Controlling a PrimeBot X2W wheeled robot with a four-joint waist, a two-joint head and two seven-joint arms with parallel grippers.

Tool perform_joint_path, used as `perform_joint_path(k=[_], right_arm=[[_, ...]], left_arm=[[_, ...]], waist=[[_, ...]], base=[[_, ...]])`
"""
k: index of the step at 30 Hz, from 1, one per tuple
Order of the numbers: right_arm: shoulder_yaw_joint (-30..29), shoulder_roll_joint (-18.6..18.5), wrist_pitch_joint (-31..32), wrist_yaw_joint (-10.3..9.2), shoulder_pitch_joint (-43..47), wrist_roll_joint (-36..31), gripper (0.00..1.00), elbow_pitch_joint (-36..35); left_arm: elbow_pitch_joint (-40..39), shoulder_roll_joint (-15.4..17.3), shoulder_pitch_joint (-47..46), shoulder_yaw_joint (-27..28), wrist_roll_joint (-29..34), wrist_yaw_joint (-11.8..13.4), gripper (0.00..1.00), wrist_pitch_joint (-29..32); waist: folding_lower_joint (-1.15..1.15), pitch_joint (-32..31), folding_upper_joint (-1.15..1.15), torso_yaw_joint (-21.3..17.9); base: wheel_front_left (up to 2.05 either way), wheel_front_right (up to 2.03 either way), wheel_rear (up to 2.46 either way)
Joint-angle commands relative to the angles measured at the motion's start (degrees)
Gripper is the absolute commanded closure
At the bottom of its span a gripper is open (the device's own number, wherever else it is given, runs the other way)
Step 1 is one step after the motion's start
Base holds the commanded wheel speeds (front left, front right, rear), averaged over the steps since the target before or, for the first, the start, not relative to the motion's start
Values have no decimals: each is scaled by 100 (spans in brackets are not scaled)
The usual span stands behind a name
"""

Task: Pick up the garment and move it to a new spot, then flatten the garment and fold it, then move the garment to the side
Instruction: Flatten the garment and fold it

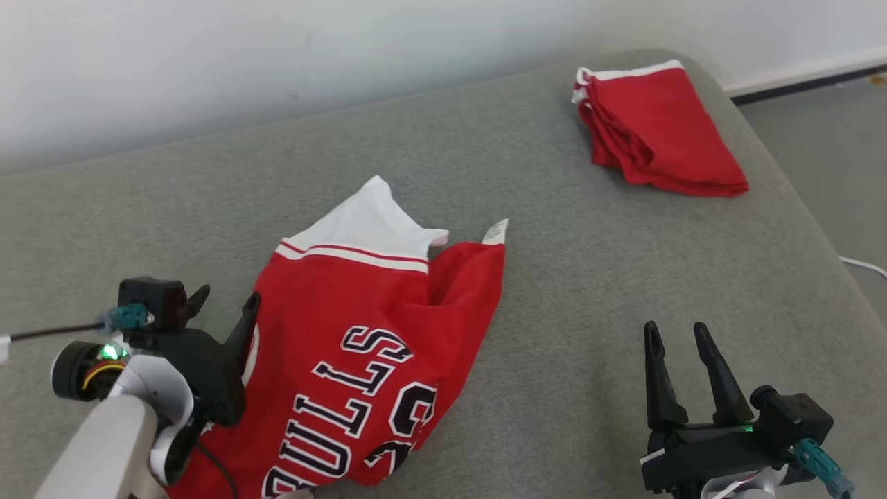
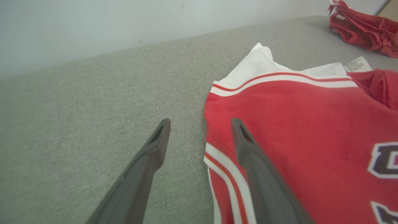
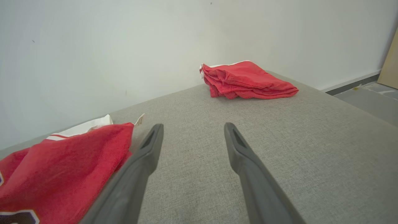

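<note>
A red jersey garment [image 1: 360,360] with white trim and dark "BULLS" lettering lies rumpled on the grey surface, low and left of centre. Its white part [image 1: 371,222] points away from me, and a small label [image 1: 495,232] sticks up at its right corner. My left gripper [image 1: 225,298] stands open at the garment's left edge, nothing between its fingers; in the left wrist view one finger [image 2: 248,149] lies over the red cloth [image 2: 295,124] and the other over bare grey. My right gripper [image 1: 679,336] is open over bare surface, right of the garment [image 3: 62,161].
A second red garment [image 1: 651,132], folded with a white edge, lies at the far right corner of the grey padded surface [image 1: 589,277]. A pale wall runs behind. The surface's right edge drops to a grey floor [image 1: 831,152], where a white cable [image 1: 863,265] shows.
</note>
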Motion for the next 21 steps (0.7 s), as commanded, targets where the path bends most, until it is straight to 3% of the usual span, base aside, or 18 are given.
perform_joint_path(k=[1,9,16,17,18,19,21], right_arm=[[24,9,1,-15,-35,30,0,1],[68,9,1,-15,-154,133,0,28],[74,9,1,-15,-159,155,0,51],[60,9,1,-15,-162,143,0,53],[43,8,1,-15,-163,130,0,51],[7,8,1,-15,-156,102,0,29],[-28,9,1,-15,-132,72,0,7]], left_arm=[[56,96,-127,-88,-101,-36,0,147],[249,463,-438,-677,-674,-34,0,1104],[581,578,-563,-919,-793,-29,0,1038],[623,562,-578,-942,-833,-29,16,1019],[643,552,-600,-1010,-853,-30,73,1008],[635,562,-675,-1055,-887,-30,100,853],[642,623,-770,-1031,-885,-30,100,605]], waist=[[-1,168,0,-270],[-1,259,0,-439],[-1,269,0,-495],[-1,261,0,-493],[-1,252,0,-489],[-1,232,0,-461],[-1,218,0,-417]], base=[[0,0,0],[0,0,0],[0,0,0],[0,0,0],[0,0,0],[0,0,0],[0,0,0]])
